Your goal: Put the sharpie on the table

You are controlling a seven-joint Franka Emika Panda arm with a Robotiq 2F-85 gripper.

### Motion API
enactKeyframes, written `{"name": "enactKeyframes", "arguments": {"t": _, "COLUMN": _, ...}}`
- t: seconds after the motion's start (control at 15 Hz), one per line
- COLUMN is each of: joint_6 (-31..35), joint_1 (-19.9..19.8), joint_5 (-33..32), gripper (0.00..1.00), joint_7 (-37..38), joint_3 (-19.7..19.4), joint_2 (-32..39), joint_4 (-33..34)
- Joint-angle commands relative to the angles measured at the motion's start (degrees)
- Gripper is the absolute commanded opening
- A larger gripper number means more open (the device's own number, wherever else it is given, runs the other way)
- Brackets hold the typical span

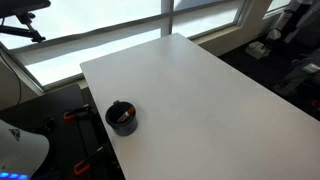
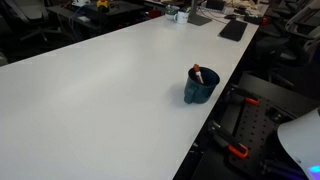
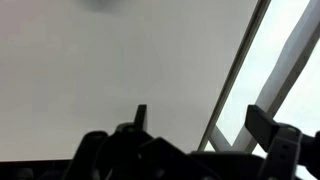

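Note:
The sharpie (image 1: 123, 117) stands in a round black cup (image 1: 121, 122) near one edge of the white table (image 1: 200, 90). In the exterior view from the opposite side its reddish end (image 2: 199, 73) sticks out above the rim of the cup (image 2: 200, 88), on the table (image 2: 100, 95). My gripper (image 3: 200, 125) shows only in the wrist view. Its two dark fingers are wide apart with nothing between them, above the white table top (image 3: 100, 70). A dark blur at the top edge of the wrist view cannot be identified. The arm is not in either exterior view.
Large windows (image 1: 110, 30) run behind the table's far edge. Red-handled clamps (image 2: 237, 152) and black frame parts lie below the table edge near the cup. The white robot base (image 1: 20, 150) stands beside the table. A dark flat object (image 2: 232, 30) lies at a far corner.

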Motion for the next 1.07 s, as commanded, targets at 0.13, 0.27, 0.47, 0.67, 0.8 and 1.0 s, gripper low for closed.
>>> {"name": "enactKeyframes", "arguments": {"t": 0.13, "joint_6": -0.2, "joint_1": -0.85, "joint_5": 0.43, "gripper": 1.0, "joint_7": -0.36, "joint_3": 0.66, "joint_2": 0.06, "joint_4": 0.13}}
{"name": "enactKeyframes", "arguments": {"t": 0.27, "joint_6": -0.2, "joint_1": -0.85, "joint_5": 0.43, "gripper": 1.0, "joint_7": -0.36, "joint_3": 0.66, "joint_2": 0.05, "joint_4": 0.13}}
{"name": "enactKeyframes", "arguments": {"t": 0.47, "joint_6": -0.11, "joint_1": -2.14, "joint_5": -1.53, "gripper": 1.0, "joint_7": 1.85, "joint_3": 1.76, "joint_2": 0.69, "joint_4": -0.15}}
{"name": "enactKeyframes", "arguments": {"t": 0.67, "joint_6": -0.14, "joint_1": -3.05, "joint_5": -1.63, "gripper": 1.0, "joint_7": 2.41, "joint_3": 1.47, "joint_2": 1.6, "joint_4": -1.39}}
{"name": "enactKeyframes", "arguments": {"t": 0.8, "joint_6": 0.91, "joint_1": -3.2, "joint_5": -0.41, "gripper": 1.0, "joint_7": 1.31, "joint_3": 0.67, "joint_2": 2.98, "joint_4": -2.96}}
{"name": "enactKeyframes", "arguments": {"t": 1.0, "joint_6": 5.01, "joint_1": -3.78, "joint_5": 0.57, "gripper": 1.0, "joint_7": 0.29, "joint_3": -0.2, "joint_2": 7.14, "joint_4": -6.49}}
